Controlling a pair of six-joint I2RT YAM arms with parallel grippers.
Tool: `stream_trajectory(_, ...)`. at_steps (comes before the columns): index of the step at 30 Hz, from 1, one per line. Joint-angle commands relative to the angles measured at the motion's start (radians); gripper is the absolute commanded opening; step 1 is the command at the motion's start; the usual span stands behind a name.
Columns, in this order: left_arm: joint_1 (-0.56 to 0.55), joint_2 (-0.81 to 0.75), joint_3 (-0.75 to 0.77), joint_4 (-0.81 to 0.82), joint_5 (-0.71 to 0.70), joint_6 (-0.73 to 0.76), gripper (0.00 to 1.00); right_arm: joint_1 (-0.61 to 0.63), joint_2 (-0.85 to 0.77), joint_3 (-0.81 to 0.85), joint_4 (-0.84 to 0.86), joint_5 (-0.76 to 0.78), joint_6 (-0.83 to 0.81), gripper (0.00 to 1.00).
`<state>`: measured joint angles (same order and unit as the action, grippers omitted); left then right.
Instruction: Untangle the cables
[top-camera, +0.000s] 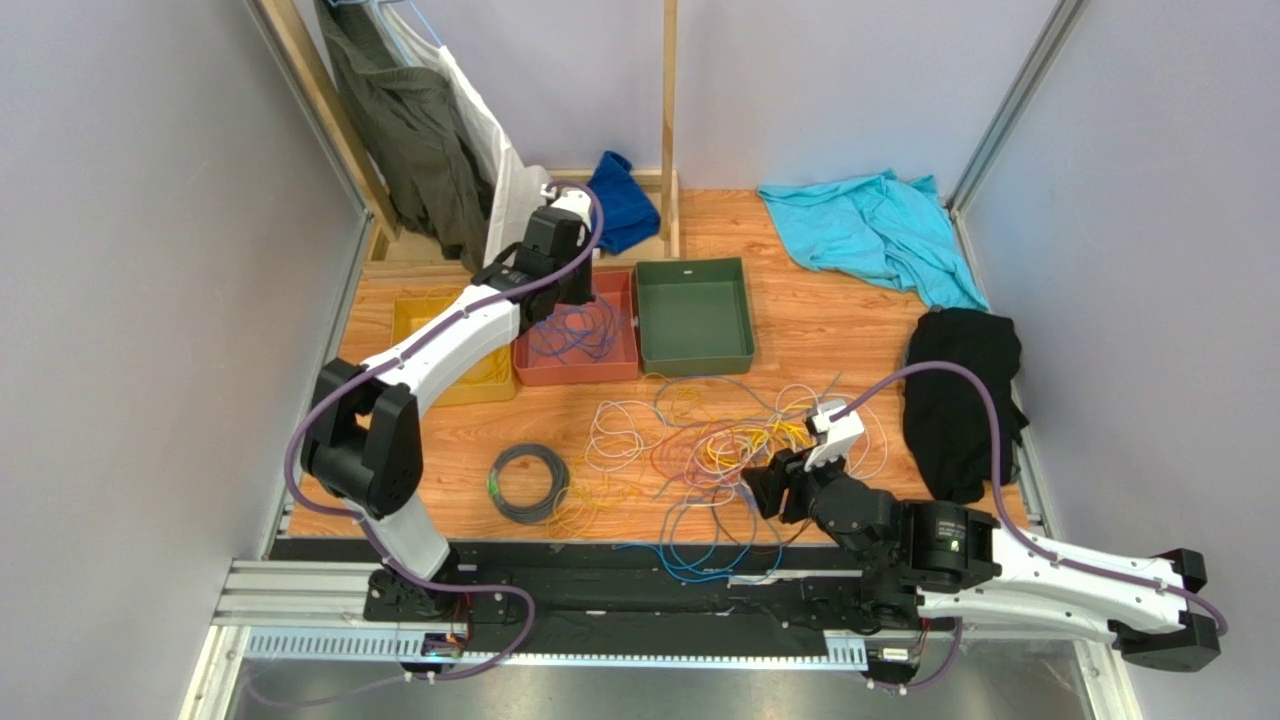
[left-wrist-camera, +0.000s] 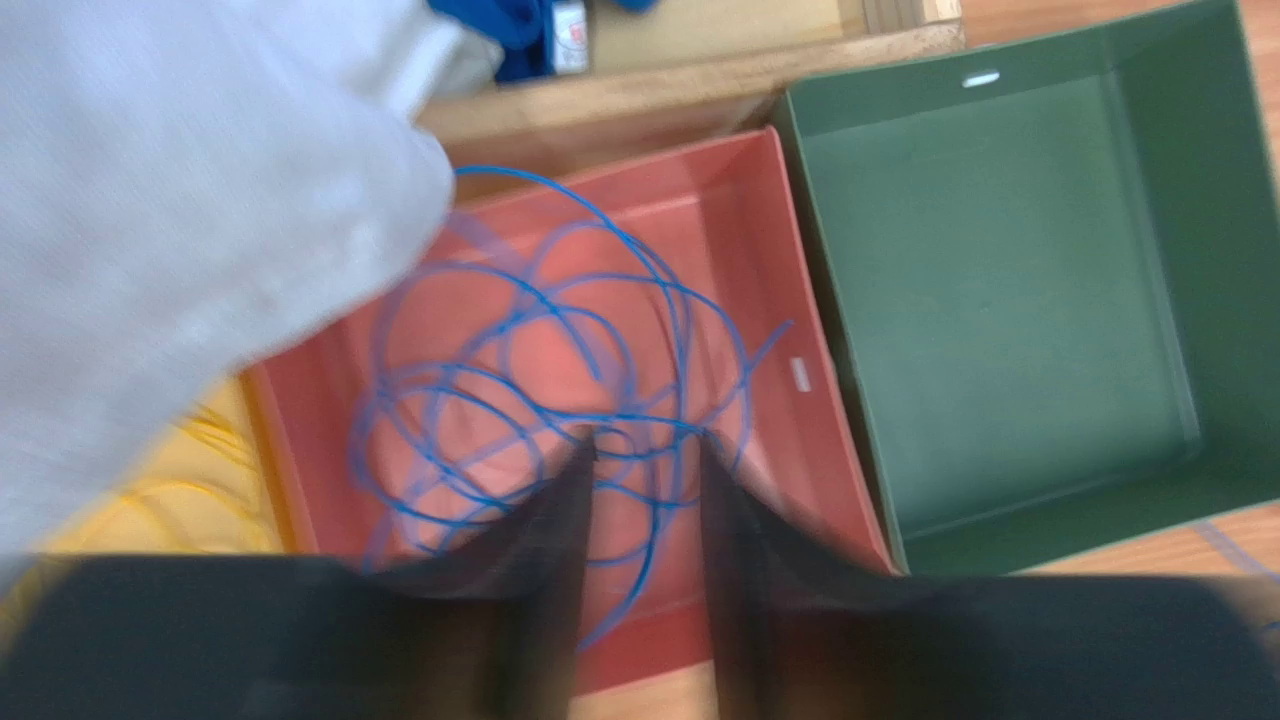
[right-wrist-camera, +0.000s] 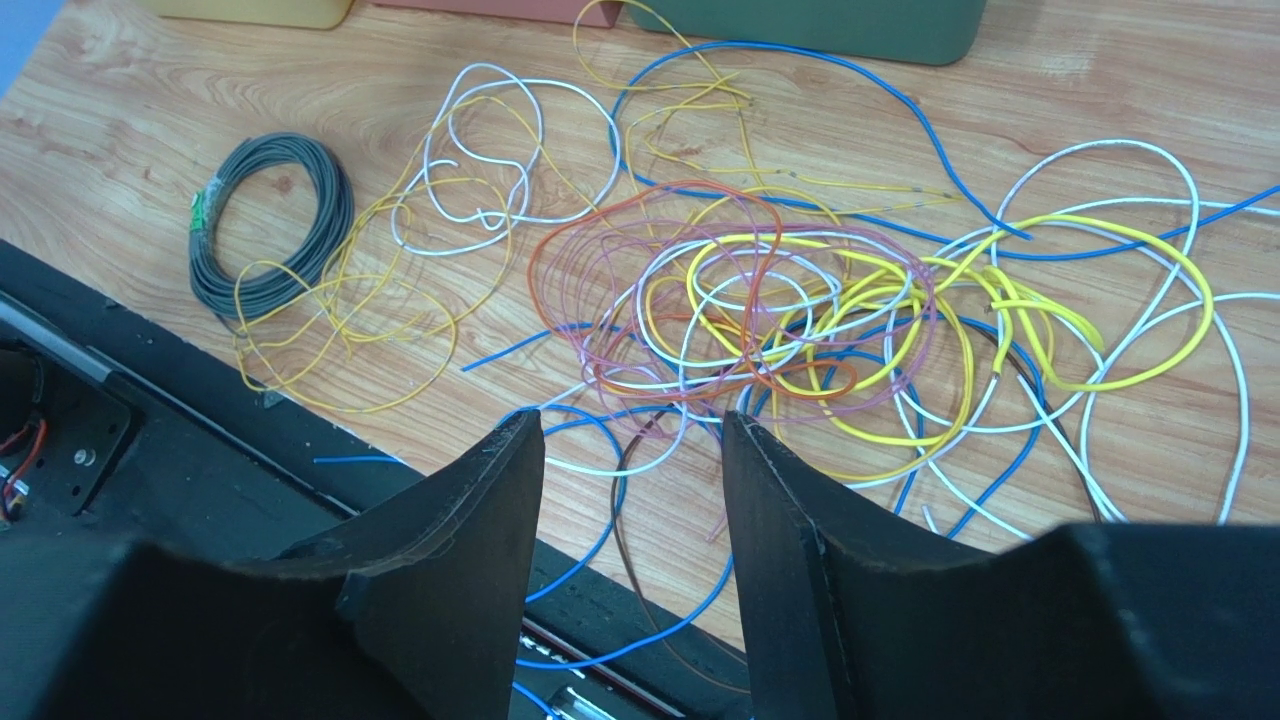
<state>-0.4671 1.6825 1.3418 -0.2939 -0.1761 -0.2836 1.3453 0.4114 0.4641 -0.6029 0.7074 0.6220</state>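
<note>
Sorting is under way. The tangle of cables (right-wrist-camera: 812, 315) lies on the table before the right arm, and one blue cable (left-wrist-camera: 526, 375) is already in the red tray (left-wrist-camera: 706, 210). The left claw (left-wrist-camera: 643, 446) is above that tray, slightly parted and clamping nothing. The right claw (right-wrist-camera: 631, 435) hovers over the tangle, half open and empty. Next, in my judgement: single out one loose strand.
</note>
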Motion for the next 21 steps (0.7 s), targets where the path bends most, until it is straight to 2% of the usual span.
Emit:
stream_trajectory(1, 0.007, -0.021, -0.033, 0.073, 0.046, -0.069, 0.59, 0.003, 0.006, 0.005, 0.057, 0.026, -0.022, 0.51)
stream_trajectory(2, 0.007, -0.041, -0.068, 0.085, 0.047, -0.080, 0.66, 0.003, 0.001, 0.005, 0.054, 0.027, -0.021, 0.51)
stream_trajectory(3, 0.007, -0.062, -0.084, 0.096, 0.052, -0.100, 0.81, 0.003, 0.000, 0.005, 0.049, 0.024, -0.018, 0.51)
stream_trajectory(6, 0.005, -0.160, -0.130, 0.095, 0.055, -0.132, 0.93, 0.003, -0.019, 0.002, 0.046, 0.026, -0.011, 0.51)
stream_trajectory(11, -0.070, -0.417, -0.274, 0.090, 0.018, -0.180, 0.94, 0.003, -0.019, -0.018, 0.057, 0.064, 0.018, 0.56)
stream_trajectory(13, -0.192, -0.516, -0.331, 0.105, -0.042, -0.204, 0.94, 0.003, 0.006, -0.039, 0.086, 0.076, 0.025, 0.58)
stream_trajectory(14, -0.250, -0.536, -0.372, 0.107, -0.074, -0.212, 0.94, 0.002, 0.016, -0.044, 0.098, 0.089, 0.054, 0.72)
stream_trajectory(15, -0.369, -0.549, -0.386, 0.099, -0.142, -0.229, 0.94, 0.002, 0.032, -0.048, 0.100, 0.110, 0.077, 0.79)
stream_trajectory(17, -0.470, -0.572, -0.438, 0.072, -0.209, -0.271, 0.94, 0.000, 0.096, -0.045, 0.112, 0.141, 0.149, 0.87)
stream_trajectory(18, -0.545, -0.584, -0.467, 0.078, -0.235, -0.331, 0.94, 0.000, 0.122, -0.044, 0.124, 0.139, 0.150, 0.88)
stream_trajectory(19, -0.574, -0.616, -0.501, 0.100, -0.240, -0.362, 0.93, 0.000, 0.179, -0.036, 0.135, 0.136, 0.148, 0.88)
stream_trajectory(21, -0.663, -0.656, -0.608, 0.134, -0.256, -0.434, 0.86, 0.000, 0.236, -0.003, 0.105, 0.141, 0.177, 0.85)
